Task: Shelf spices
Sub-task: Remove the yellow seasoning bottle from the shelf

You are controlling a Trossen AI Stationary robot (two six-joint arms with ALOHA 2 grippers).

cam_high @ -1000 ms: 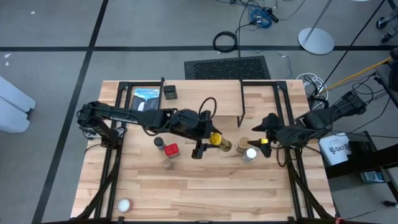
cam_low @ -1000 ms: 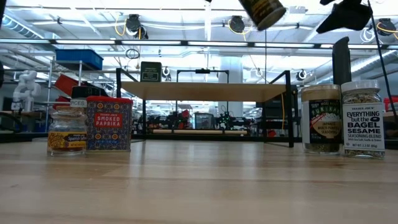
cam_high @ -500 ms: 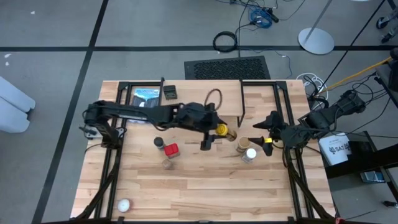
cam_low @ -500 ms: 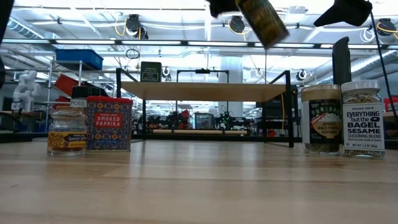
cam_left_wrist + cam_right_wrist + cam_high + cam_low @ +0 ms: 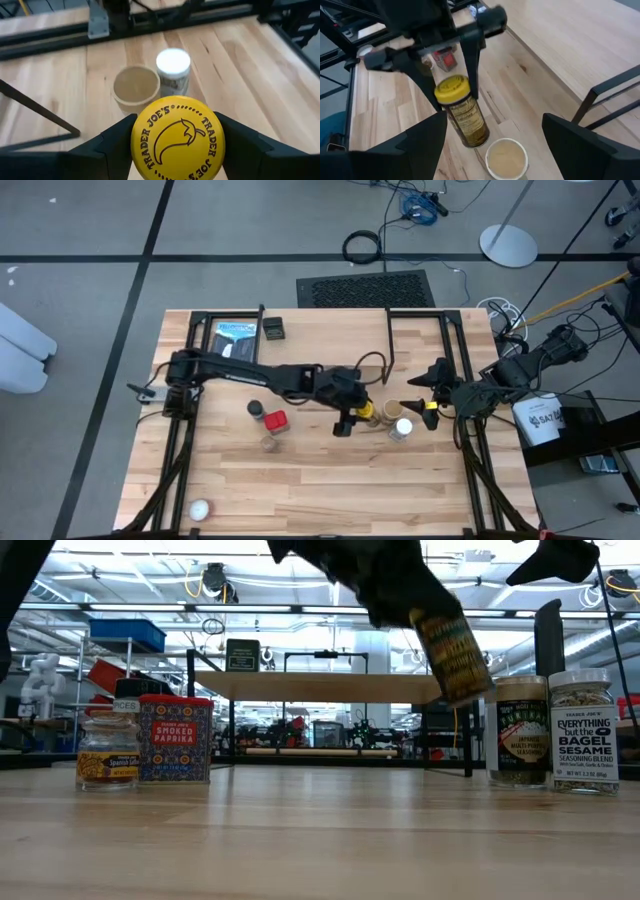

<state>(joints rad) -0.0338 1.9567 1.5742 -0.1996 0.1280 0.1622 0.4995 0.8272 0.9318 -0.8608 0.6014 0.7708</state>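
My left gripper (image 5: 350, 414) reaches to the table's middle, shut on the yellow-lidded jar (image 5: 451, 652), which hangs tilted beside the tan-lidded jar (image 5: 385, 413) and the white-lidded jar (image 5: 402, 427). My right gripper (image 5: 430, 398) is open and raised just right of those two jars. The red tin (image 5: 275, 420), a small dark-lidded jar (image 5: 257, 409) and another small jar (image 5: 268, 442) stand left of centre. The black square tin (image 5: 242, 655) stands on the shelf (image 5: 330, 686) at the far side. My left gripper pinches the jar at its yellow lid (image 5: 177, 137), one finger (image 5: 110, 145) on each side. The fingers come slanting down from above and from the table's left. The jar hangs below them, lifted clear of the table, its bottom (image 5: 470, 692) swung toward the tan-lidded jar.
A flat blue-and-black package (image 5: 236, 338) lies at the far left next to the shelf. A small white ball (image 5: 199, 508) sits by the near left corner. Black frame rails (image 5: 180, 450) run along both table sides. Bare wood spreads across the near half.
My left gripper has moved right and down toward the tan-lidded jar, carrying the yellow-lidded jar. The jar has dropped from high above the table to shelf height and tipped closer to upright.
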